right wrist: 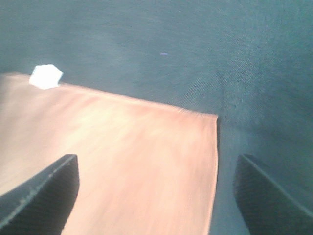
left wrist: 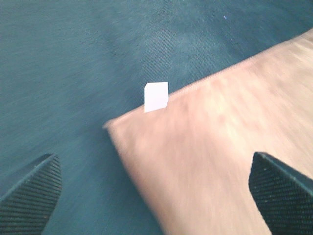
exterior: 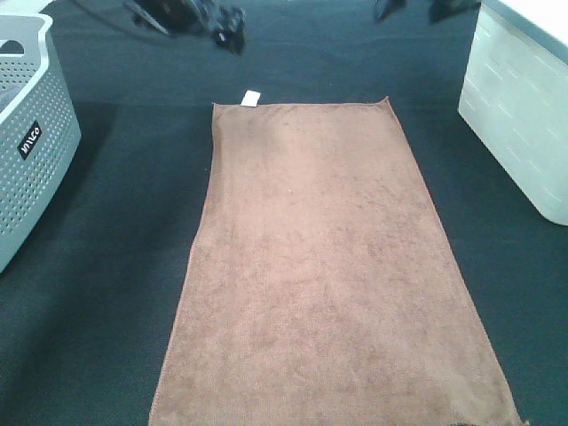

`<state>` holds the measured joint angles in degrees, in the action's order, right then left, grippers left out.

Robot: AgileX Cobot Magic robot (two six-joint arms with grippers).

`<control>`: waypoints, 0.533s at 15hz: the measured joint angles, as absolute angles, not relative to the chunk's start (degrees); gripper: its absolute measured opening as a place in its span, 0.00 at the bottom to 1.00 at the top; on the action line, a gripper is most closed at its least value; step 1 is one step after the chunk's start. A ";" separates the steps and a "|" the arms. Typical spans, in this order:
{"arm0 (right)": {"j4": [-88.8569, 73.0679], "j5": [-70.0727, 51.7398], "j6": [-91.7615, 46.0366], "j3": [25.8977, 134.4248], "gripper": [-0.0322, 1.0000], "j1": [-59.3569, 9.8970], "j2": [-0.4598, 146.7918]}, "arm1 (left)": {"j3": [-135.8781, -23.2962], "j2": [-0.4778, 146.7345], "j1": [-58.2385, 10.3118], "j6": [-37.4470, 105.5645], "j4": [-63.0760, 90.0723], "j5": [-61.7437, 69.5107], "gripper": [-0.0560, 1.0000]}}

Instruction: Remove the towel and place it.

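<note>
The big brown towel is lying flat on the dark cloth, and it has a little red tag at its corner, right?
Almost. The towel does lie flat on the dark cloth, but the little tag at its corner is white, not red. The high camera shows it at the far corner, and the left wrist view shows it up close, plainly white.

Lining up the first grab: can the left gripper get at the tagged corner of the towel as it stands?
Probably yes. The left gripper is open with the towel corner and white tag in front of it; nothing lies on that corner.
</note>
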<state>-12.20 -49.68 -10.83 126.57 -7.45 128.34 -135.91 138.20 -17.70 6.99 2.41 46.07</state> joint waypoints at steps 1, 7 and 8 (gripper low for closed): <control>-11.75 -53.23 -10.49 126.62 0.82 -7.45 125.25 | -135.91 135.50 -16.73 4.76 1.60 48.99 0.99; -4.13 -67.72 -5.44 126.62 0.82 -7.45 114.59 | -135.96 126.17 -7.56 -1.89 -1.20 68.87 0.99; -4.13 -69.10 -4.93 126.62 0.82 -7.45 113.96 | -135.96 125.82 -7.45 -2.98 -2.52 69.44 0.99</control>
<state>-4.13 -69.10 -4.93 126.62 -7.45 113.96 -135.96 125.82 -7.45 -2.98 -2.52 69.44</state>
